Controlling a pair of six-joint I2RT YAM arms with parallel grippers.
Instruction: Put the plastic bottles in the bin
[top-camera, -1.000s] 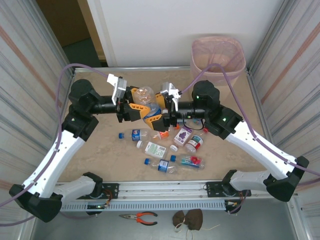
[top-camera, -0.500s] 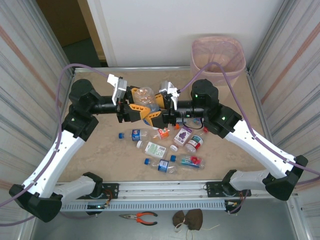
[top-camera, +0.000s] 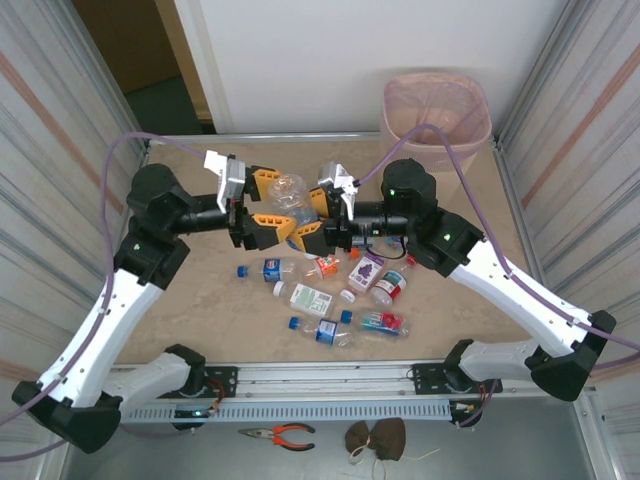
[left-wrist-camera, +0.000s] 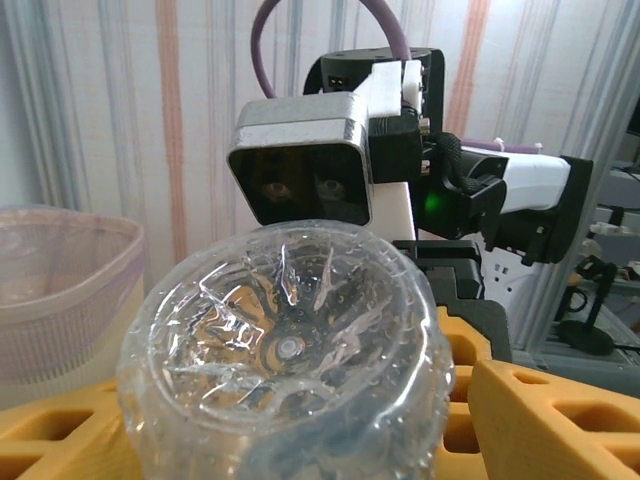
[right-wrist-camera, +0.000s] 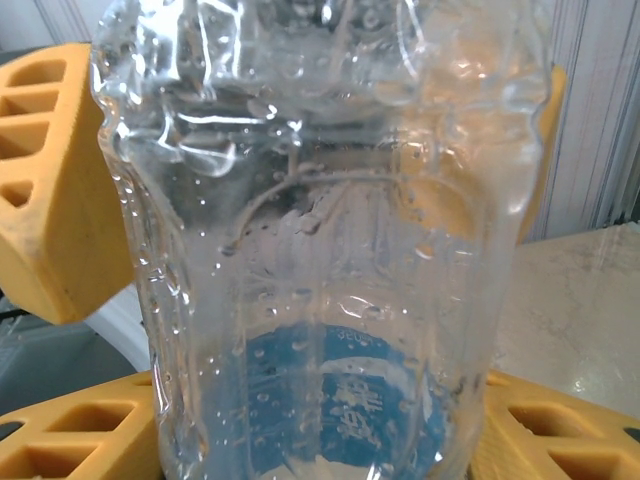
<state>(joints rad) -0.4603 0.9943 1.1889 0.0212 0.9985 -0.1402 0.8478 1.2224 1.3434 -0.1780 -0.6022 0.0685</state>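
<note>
A clear plastic bottle with a blue label hangs above the table's middle between both grippers. My right gripper is shut on it, its orange fingers pressed against the bottle's sides. Opposite it, my left gripper stands open, its orange fingers spread wider than the bottle. In the left wrist view the bottle's ribbed base sits between those fingers. Several more plastic bottles lie on the table below. The pink-lined bin stands at the far right corner.
Orange-handled pliers and a brown bundle lie in front of the rail, off the table. Corrugated walls close both sides. In the left wrist view the bin's rim is at the left, and the right arm's wrist camera is straight ahead.
My left gripper has opened around the bottle's base. My right gripper has closed on the bottle and holds it alone.
</note>
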